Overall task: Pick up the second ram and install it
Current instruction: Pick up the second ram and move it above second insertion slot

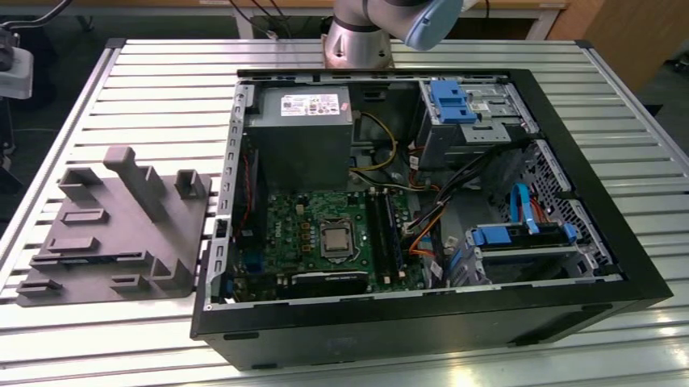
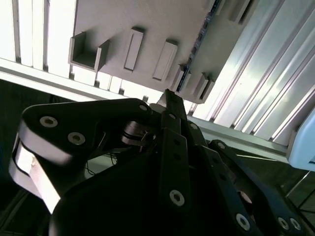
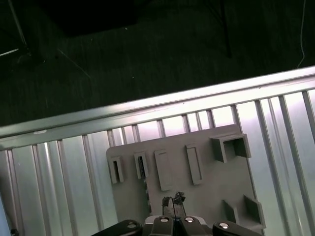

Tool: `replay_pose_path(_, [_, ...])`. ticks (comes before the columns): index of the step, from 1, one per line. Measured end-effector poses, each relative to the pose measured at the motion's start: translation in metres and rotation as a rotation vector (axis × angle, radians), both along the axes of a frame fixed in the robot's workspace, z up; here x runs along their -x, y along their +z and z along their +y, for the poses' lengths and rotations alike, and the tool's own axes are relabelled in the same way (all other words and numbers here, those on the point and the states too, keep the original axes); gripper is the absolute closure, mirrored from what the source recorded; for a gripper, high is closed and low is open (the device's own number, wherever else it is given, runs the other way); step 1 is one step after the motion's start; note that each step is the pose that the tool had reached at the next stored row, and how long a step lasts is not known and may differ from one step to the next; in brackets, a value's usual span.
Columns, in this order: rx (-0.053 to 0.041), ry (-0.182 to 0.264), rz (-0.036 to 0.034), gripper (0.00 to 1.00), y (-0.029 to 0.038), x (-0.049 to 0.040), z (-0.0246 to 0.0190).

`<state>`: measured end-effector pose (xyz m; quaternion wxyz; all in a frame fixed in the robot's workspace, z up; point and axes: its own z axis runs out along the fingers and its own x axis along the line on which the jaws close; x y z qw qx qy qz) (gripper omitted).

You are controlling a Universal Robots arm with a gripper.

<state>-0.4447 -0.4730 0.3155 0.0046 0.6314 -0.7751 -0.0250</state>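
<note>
On the counter [image 1: 140, 72], at the exterior view's left of the open computer case [image 1: 431, 326], the grey holder [image 1: 108, 234] is sitting. In the second wrist view the memory board [image 2: 198, 44] is standing on its long edge in a slot of that holder, as a thin dark strip; it is not yet lifted. The jaws are drawn close together with nothing between them. Judging from both wrist views, their tips are hovering above the holder, near one end of the board but apart from it.

So I think you are working on the approach for the pick. To do it well, you are needing to spread the jaws wide before going down, because closed tips would strike the top edge of the board. You are wanting one jaw on each flat face, near the middle of the length, so that the board is not swinging when it is coming out. Keep the lift straight along the slot; a tilted pull could jam the board against the holder's walls. The board is looking thin and stiff, so a moderate squeeze should hold it. Inside the case, the long black slots [image 1: 382, 234] on the green motherboard [image 1: 296, 230] are lying well apart from the holder.
</note>
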Motion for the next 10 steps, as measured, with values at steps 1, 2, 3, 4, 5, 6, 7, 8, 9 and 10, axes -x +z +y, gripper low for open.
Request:
replay_pose_path(1, [0.0001,0.008,0.0001,0.89,-0.0004,-0.0002,0.0])
replay_pose_path(2, [0.0001,0.015,0.0001,0.89,-0.0008,-0.0004,0.0])
replay_pose_path(3, [0.0001,0.023,0.0002,0.89,-0.0012,-0.0006,0.0])
replay_pose_path(4, [0.0002,0.03,0.0002,0.89,-0.0016,-0.0007,0.0])
replay_pose_path(5, [0.0002,0.037,0.0002,0.89,-0.002,-0.0008,-0.0001])
replay_pose_path(6, [0.0002,0.042,0.0004,0.89,-0.0021,-0.0008,-0.0001])
replay_pose_path(7, [0.0003,0.045,0.0003,0.89,-0.0022,-0.0008,-0.0001])
replay_pose_path(8, [0.0003,0.046,0.0003,0.89,-0.0023,-0.0008,-0.0001])
replay_pose_path(9, [0.0001,0.046,0.0002,0.89,-0.0024,-0.0008,-0.0001])
replay_pose_path(10, [0.0001,0.046,0.0001,0.89,-0.0024,-0.0008,-0.0001])
